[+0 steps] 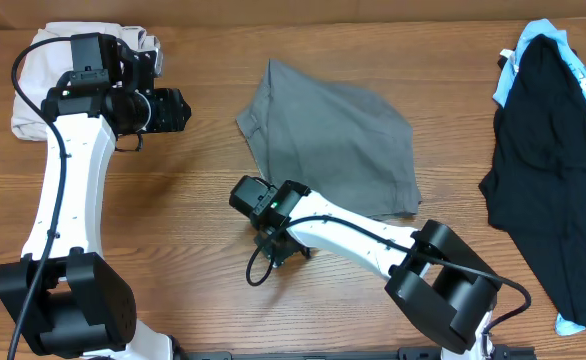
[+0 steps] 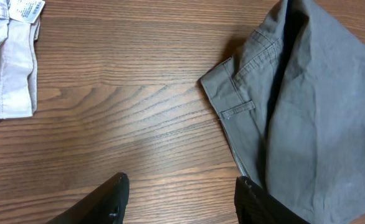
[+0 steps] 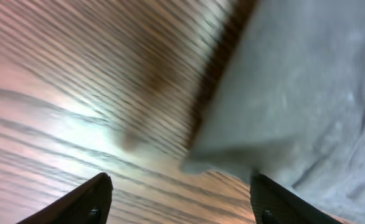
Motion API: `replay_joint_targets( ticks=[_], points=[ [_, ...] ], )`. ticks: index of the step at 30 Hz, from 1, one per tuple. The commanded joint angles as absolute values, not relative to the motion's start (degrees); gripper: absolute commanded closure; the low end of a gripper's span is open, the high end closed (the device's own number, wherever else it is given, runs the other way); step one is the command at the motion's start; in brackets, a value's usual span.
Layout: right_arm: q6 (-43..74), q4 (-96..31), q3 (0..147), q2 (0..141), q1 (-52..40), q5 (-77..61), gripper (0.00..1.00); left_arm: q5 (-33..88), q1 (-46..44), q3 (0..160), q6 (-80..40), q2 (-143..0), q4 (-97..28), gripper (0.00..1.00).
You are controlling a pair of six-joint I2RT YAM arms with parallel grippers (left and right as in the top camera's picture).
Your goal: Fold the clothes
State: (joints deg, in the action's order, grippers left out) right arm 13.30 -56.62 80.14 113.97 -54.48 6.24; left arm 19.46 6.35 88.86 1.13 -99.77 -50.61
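The grey clothes [image 1: 333, 135] lie in a loose, partly folded heap at the table's middle. In the left wrist view their waistband and pocket seams [image 2: 245, 106] show at the right. My left gripper [image 1: 181, 108] hovers to their left, open [image 2: 182, 182], with only bare wood between its fingers. My right gripper [image 1: 239, 190] sits just off the heap's near-left edge, open [image 3: 180, 180]. A corner of the grey cloth [image 3: 294, 93] lies beside its right finger and reaches in between the jaws. That view is blurred.
A pale beige folded garment [image 1: 33, 80] lies at the back left, under the left arm. A black garment with light-blue cloth [image 1: 553, 170] is spread along the right edge. Bare wooden table [image 1: 203, 60] surrounds the grey heap.
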Motion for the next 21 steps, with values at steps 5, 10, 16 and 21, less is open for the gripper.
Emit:
replay_joint_targets(
  ticks=[5, 10, 16, 21],
  points=[
    [11.7, -56.4, 82.26, 114.06, -55.92, 7.92, 0.23, 19.03, 5.87, 89.12, 0.19, -100.03, -50.54, 0.43],
    [10.28, -55.88, 82.26, 114.15, -55.81, 8.1, 0.23, 19.03, 5.87, 89.12, 0.19, -100.03, -50.5, 0.42],
    [10.0, -55.7, 82.11, 114.52, -55.61, 9.61, 0.23, 19.03, 5.87, 89.12, 0.21, -100.03, -50.46, 0.42],
    [10.04, -55.11, 81.78, 116.44, -53.69, 13.15, 0.23, 18.0, 5.87, 89.12, 0.21, -100.03, -50.3, 0.42]
  ],
)
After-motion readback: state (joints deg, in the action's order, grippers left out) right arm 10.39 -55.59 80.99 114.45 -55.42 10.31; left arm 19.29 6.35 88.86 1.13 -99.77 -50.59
